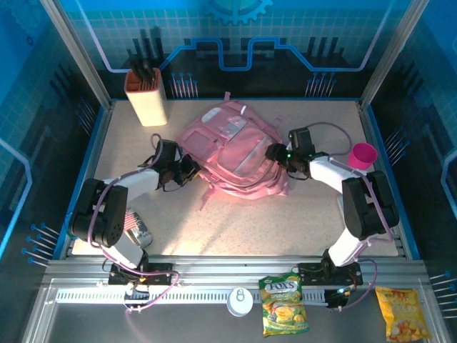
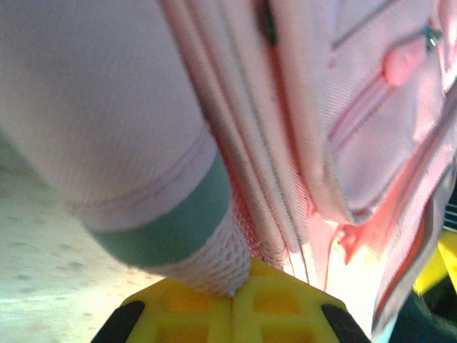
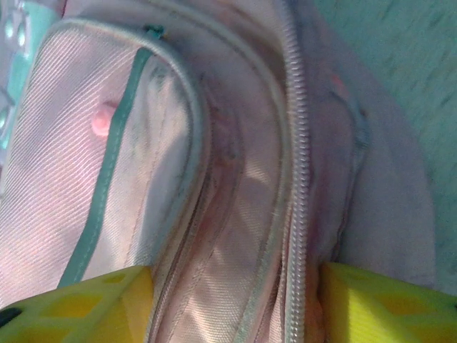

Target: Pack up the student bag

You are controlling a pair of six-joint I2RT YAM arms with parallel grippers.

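The student bag [image 1: 232,146], a soft pink backpack, lies flat in the middle of the table. My left gripper [image 1: 190,168] is at its left edge. In the left wrist view the yellow jaws [image 2: 233,296] are pressed together on the white mesh tip of a pocket with a teal band [image 2: 171,229]. My right gripper [image 1: 274,153] is at the bag's right side. In the right wrist view its yellow fingers [image 3: 78,307] stand apart, with a fold of pink fabric and the white zip [image 3: 298,214] between them.
A beige holder with dark utensils [image 1: 146,96] stands at the back left. A pink cup [image 1: 363,154] sits to the right of the right arm. A small striped packet [image 1: 136,229] lies by the left arm's base. Two snack packs [image 1: 283,306] lie on the front rail.
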